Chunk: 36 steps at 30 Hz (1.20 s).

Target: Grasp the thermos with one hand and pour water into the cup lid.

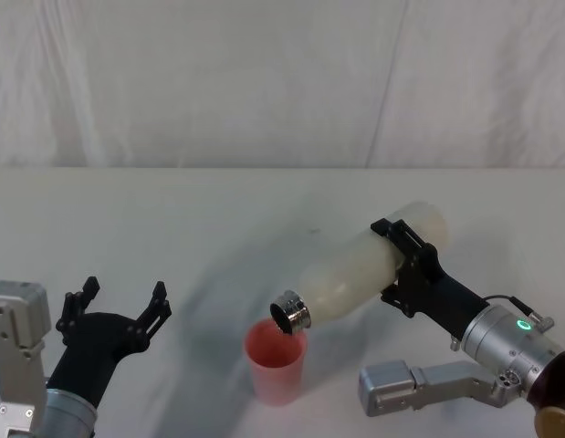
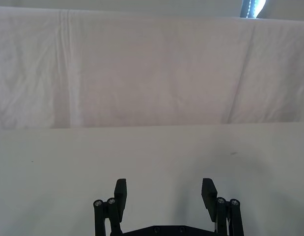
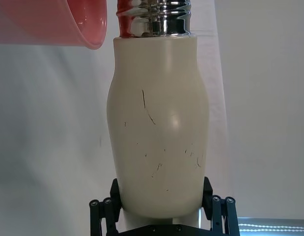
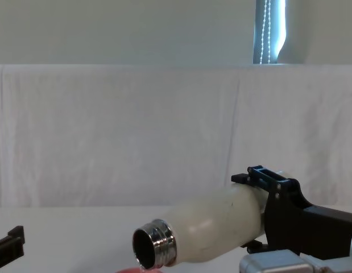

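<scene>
White cloth covers the tabletop (image 1: 172, 210) and hangs as a creased backdrop (image 1: 264, 82) behind its far edge; in the chest view a strip of window with a bead cord (image 4: 270, 31) shows above the backdrop.

Right gripper (image 1: 412, 265): clamped around the base end of the thermos (image 1: 369, 269), one finger on each side of the cream body, as the right wrist view shows (image 3: 159, 209). The thermos is held off the tabletop, tipped roughly horizontal, with its base toward the right edge and its open steel neck (image 1: 292, 312) pointing slightly down toward the near centre. In the chest view the dark open mouth (image 4: 144, 248) faces the camera.

Cup lid (image 1: 275, 360): standing upright on the tabletop close to the near edge, about midway along it. The thermos neck sits directly above the cup lid's rim, just beside or touching it; which cannot be told. In the right wrist view the pink rim (image 3: 58, 24) lies next to the neck.

Left gripper (image 1: 118, 315): idle near the near-left corner, fingers (image 2: 121, 195) spread wide apart, holding nothing.
</scene>
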### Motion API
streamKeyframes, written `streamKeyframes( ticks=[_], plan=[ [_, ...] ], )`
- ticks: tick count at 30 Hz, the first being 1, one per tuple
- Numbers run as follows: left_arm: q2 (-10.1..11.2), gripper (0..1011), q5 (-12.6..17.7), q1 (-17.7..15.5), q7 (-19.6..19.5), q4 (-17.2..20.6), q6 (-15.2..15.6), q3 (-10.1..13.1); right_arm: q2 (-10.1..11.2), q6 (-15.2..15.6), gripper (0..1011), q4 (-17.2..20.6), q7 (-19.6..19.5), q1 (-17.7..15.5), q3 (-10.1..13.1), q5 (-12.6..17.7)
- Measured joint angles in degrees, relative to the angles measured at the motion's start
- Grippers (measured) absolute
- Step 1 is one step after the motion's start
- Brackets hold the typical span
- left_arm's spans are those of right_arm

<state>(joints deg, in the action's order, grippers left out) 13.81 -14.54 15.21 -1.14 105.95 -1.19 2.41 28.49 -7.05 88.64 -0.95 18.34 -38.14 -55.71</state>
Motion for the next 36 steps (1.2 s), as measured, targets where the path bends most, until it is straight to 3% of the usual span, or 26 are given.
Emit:
streamKeyframes(
  ticks=[36],
  plan=[
    [0.00, 1001, 0.00, 0.00, 0.00, 0.00, 0.00, 0.00, 0.05, 0.00, 962, 0.00, 0.05, 0.27, -0.12, -0.27]
  ],
)
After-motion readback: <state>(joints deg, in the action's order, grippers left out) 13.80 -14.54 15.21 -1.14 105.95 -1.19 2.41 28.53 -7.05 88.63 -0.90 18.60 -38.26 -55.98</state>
